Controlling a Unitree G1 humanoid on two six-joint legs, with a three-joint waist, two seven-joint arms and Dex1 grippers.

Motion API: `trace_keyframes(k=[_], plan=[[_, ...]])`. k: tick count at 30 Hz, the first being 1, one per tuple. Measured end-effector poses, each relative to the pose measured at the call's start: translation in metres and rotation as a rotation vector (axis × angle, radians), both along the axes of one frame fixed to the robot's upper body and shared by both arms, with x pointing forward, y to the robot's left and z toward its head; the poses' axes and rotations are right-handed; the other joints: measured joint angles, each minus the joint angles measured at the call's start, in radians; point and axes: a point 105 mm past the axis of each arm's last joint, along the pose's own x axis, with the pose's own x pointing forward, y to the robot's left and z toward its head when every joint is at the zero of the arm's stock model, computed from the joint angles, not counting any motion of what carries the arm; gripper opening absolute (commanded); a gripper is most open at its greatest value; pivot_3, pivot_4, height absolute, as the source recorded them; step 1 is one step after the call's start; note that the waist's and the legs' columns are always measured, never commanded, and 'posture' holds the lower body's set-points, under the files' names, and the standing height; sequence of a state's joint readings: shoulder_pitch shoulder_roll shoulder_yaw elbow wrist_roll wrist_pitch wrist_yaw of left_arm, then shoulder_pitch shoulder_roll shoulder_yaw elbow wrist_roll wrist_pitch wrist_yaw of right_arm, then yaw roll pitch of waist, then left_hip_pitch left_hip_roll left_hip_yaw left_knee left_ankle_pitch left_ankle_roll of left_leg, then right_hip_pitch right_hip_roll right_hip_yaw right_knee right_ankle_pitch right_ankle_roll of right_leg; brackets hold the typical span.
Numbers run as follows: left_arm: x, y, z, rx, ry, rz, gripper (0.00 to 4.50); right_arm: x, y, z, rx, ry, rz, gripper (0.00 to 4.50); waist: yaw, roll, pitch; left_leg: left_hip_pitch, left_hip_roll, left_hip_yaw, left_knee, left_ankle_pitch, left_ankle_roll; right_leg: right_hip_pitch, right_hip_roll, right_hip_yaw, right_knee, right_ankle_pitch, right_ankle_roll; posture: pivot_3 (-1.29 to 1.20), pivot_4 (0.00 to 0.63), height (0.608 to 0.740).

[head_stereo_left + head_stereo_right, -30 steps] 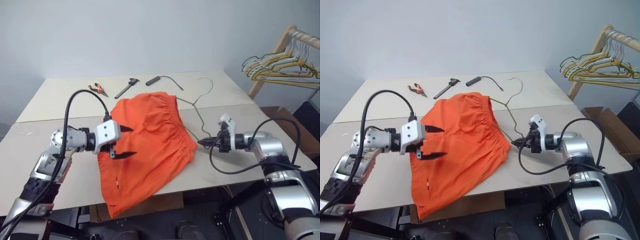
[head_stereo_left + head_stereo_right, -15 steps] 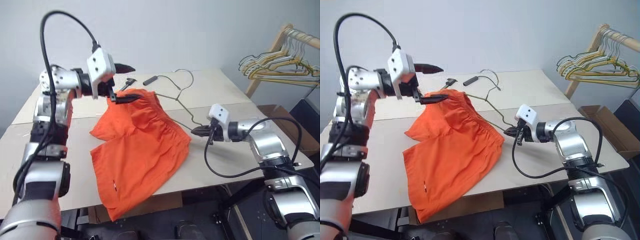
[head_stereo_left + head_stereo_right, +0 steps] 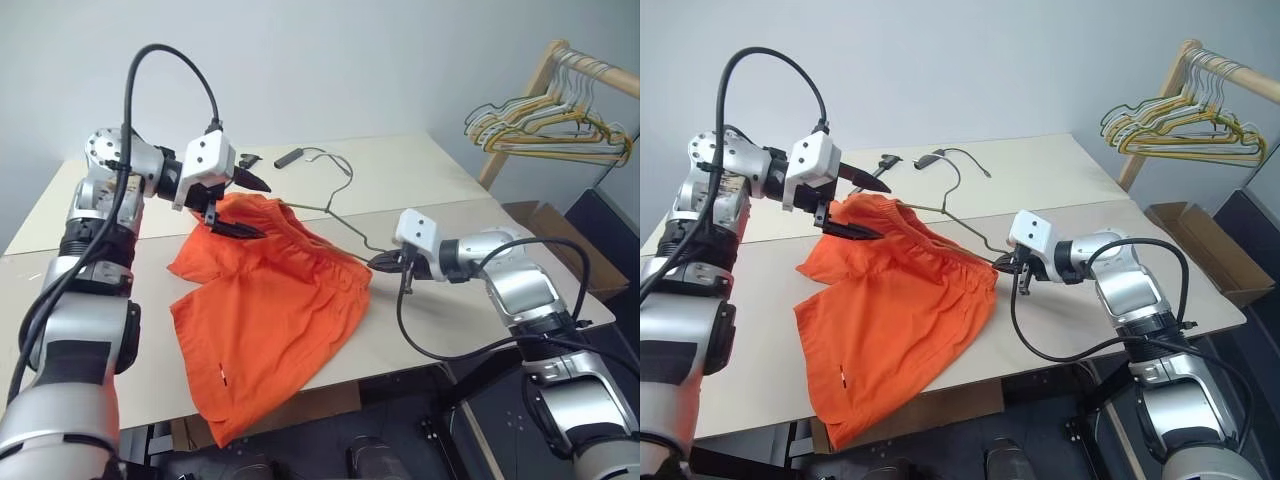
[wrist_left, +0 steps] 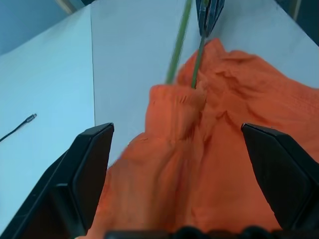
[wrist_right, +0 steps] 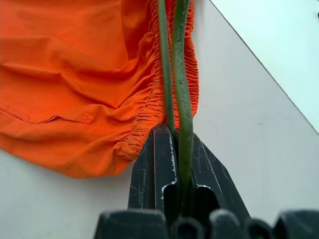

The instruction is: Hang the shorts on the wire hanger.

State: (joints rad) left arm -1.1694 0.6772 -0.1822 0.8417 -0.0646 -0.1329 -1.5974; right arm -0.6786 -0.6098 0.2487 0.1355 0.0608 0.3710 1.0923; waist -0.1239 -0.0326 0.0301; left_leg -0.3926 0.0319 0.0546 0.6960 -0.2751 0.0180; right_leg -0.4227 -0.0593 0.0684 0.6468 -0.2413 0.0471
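In the middle of the frame, our orange shorts (image 3: 270,310) lie spread on the table (image 3: 440,190), with one leg hanging over the near edge at the bottom. The wire hanger (image 3: 335,205) runs from its hook near the top middle down to the right, where our right gripper (image 3: 383,262) has its fingers pinched tight on the hanger's corner. In the right wrist view we see two thin wire strands squeezed between those fingers, right next to the bunched waistband. Part of the hanger looks tucked into the shorts, but we cannot tell how far. At the upper left, our left gripper (image 3: 245,205) hangs just above the top edge of the shorts with its fingers (image 4: 87,164) spread wide and nothing in them. We think the shorts are only partly on the hanger. If we lift the hanger now, the floppy cloth could slide off the smooth wire, because nothing holds it. The heavy leg over the table edge could pull the whole thing down. The thin wire could also twist or slip in our pinch. Our open hand could grab the wire instead of the cloth.
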Motion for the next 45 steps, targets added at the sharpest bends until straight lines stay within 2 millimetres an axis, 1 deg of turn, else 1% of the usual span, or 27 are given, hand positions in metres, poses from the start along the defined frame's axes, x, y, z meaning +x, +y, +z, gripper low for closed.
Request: trace_keyframes(k=[3, 10, 14, 15, 19, 22, 23, 24, 27, 29, 33, 34, 36, 38, 40, 42, 45], plan=[[-0.001, -0.001, -0.005, 0.028, 0.017, -0.009, 3.85, -0.003, 0.004, -0.002, -0.02, -0.006, 0.025, 0.0, 0.0, 0.0, 0.0, 0.0, 0.0, 0.0, 0.0, 0.0, 0.0, 0.0, 0.0, 0.0, 0.0, 0.0, 0.0, -0.08, 0.0, 0.74], [-0.001, -0.004, -0.015, 0.081, 0.047, -0.017, 1.5, -0.007, 0.008, 0.005, -0.037, -0.04, 0.068, 0.0, 0.0, 0.0, 0.0, 0.0, 0.0, -0.002, 0.0, 0.0, 0.0, 0.0, 0.0, 0.0, 0.0, 0.0, 0.0, -0.08, 0.0, 0.74], [-0.001, -0.005, -0.021, 0.106, 0.062, -0.018, 0.18, -0.009, 0.007, 0.005, -0.044, -0.039, 0.077, 0.0, 0.0, 0.0, 0.0, 0.0, 0.0, -0.002, 0.0, 0.0, 0.0, 0.0, 0.0, 0.0, 0.0, 0.0, 0.0, -0.09, 0.0, 0.74], [-0.001, -0.005, -0.021, 0.109, 0.063, -0.019, 0.04, -0.01, 0.007, 0.004, -0.044, -0.038, 0.076, 0.0, 0.0, 0.0, 0.0, 0.0, 0.0, -0.002, 0.0, 0.0, 0.0, 0.0, 0.0, 0.0, 0.0, 0.0, 0.0, -0.09, 0.0, 0.74], [-0.001, -0.005, -0.022, 0.112, 0.055, -0.024, 0.04, -0.01, 0.007, 0.004, -0.044, -0.041, 0.071, 0.0, -0.001, 0.0, 0.0, 0.0, 0.0, -0.002, 0.0, 0.0, 0.0, 0.0, 0.0, 0.0, 0.0, 0.0, 0.0, -0.09, 0.0, 0.74], [-0.001, -0.006, -0.021, 0.115, 0.027, -0.034, 0.04, -0.009, 0.007, 0.003, -0.049, -0.075, 0.069, 0.0, 0.0, 0.0, 0.0, 0.0, 0.0, -0.002, 0.0, 0.0, 0.0, 0.0, 0.0, 0.0, 0.0, 0.0, 0.0, -0.08, 0.0, 0.74], [-0.001, -0.005, -0.02, 0.113, 0.025, -0.035, 0.0, -0.008, 0.007, 0.004, -0.055, -0.097, 0.072, 0.58, 0.0, 0.0, 0.0, 0.0, 0.0, -0.002, 0.0, 0.0, 0.0, 0.0, 0.0, 0.0, 0.0, 0.0, 0.0, -0.08, 0.0, 0.74], [-0.001, -0.005, -0.02, 0.109, 0.023, -0.035, 0.0, -0.008, 0.008, 0.006, -0.05, -0.115, 0.08, 0.85, 0.0, 0.0, 0.0, 0.0, 0.0, -0.002, 0.0, 0.0, 0.0, 0.0, 0.0, 0.0, 0.0, 0.0, 0.0, -0.08, 0.0, 0.74], [-0.002, -0.005, -0.018, 0.099, 0.019, -0.039, 0.0, -0.008, 0.014, 0.008, -0.028, -0.135, 0.091, 1.87, -0.001, 0.0, 0.0, 0.0, 0.0, -0.002, 0.0, 0.0, 0.0, 0.0, 0.0, 0.0, 0.001, 0.0, 0.0, -0.07, 0.0, 0.74], [-0.001, -0.004, -0.017, 0.1, 0.013, -0.036, 0.0, -0.006, 0.011, 0.011, -0.015, -0.147, 0.071, 2.57, 0.0, 0.0, 0.0, 0.0, 0.0, -0.002, 0.0, 0.0, 0.0, 0.0, 0.0, 0.0, 0.001, 0.0, 0.0, -0.06, 0.0, 0.74], [-0.001, 0.0, -0.014, 0.1, -0.01, -0.029, 0.0, 0.002, -0.013, 0.025, 0.068, -0.175, -0.046, 3.98, 0.007, 0.0, 0.0, 0.0, 0.0, -0.002, 0.0, 0.0, 0.0, 0.001, 0.0, 0.0, 0.001, 0.0, 0.0, -0.07, 0.0, 0.74], [-0.001, 0.001, -0.013, 0.099, -0.019, -0.025, 0.0, 0.004, -0.023, 0.027, 0.105, -0.167, -0.099, 4.29, 0.01, 0.0, 0.0, 0.0, 0.0, -0.003, 0.0, 0.0, 0.0, 0.001, 0.0, 0.0, 0.001, 0.0, 0.0, -0.07, 0.0, 0.74], [0.0, 0.003, -0.013, 0.104, -0.027, -0.018, 0.0, 0.006, -0.039, 0.026, 0.163, -0.134, -0.187, 4.29, 0.013, 0.0, 0.0, 0.0, 0.0, -0.002, 0.001, 0.0, 0.0, 0.001, 0.0, 0.0, 0.001, 0.0, 0.0, -0.07, 0.0, 0.74], [0.0, 0.003, -0.013, 0.104, -0.028, -0.016, 0.0, 0.005, -0.055, 0.024, 0.257, -0.064, -0.279, 4.29, 0.015, 0.0, 0.0, 0.001, 0.0, -0.002, 0.001, 0.0, 0.0, 0.001, 0.0, 0.0, 0.001, 0.0, 0.0, -0.08, 0.0, 0.74], [0.0, 0.004, -0.013, 0.103, -0.027, -0.013, 0.0, 0.002, -0.066, 0.018, 0.309, -0.017, -0.328, 4.29, 0.018, 0.0, 0.0, 0.001, 0.0, -0.002, 0.0, 0.0, 0.001, 0.001, 0.0, 0.0, 0.001, 0.0, 0.0, -0.08, 0.0, 0.74], [0.001, 0.003, -0.013, 0.102, -0.028, -0.014, 0.0, -0.007, -0.073, 0.002, 0.369, 0.078, -0.376, 4.29, 0.019, 0.0, 0.0, 0.001, 0.0, -0.002, 0.0, 0.0, 0.001, 0.001, 0.0, 0.0, 0.001, 0.0, 0.0, -0.08, 0.0, 0.74], [0.001, 0.003, -0.013, 0.101, -0.032, -0.009, 0.0, -0.02, -0.07, -0.03, 0.435, 0.238, -0.415, 4.29, 0.016, 0.0, 0.0, 0.002, 0.0, -0.001, 0.001, 0.0, 0.001, 0.001, 0.0, 0.001, 0.001, 0.0, 0.0, -0.08, 0.0, 0.74]])
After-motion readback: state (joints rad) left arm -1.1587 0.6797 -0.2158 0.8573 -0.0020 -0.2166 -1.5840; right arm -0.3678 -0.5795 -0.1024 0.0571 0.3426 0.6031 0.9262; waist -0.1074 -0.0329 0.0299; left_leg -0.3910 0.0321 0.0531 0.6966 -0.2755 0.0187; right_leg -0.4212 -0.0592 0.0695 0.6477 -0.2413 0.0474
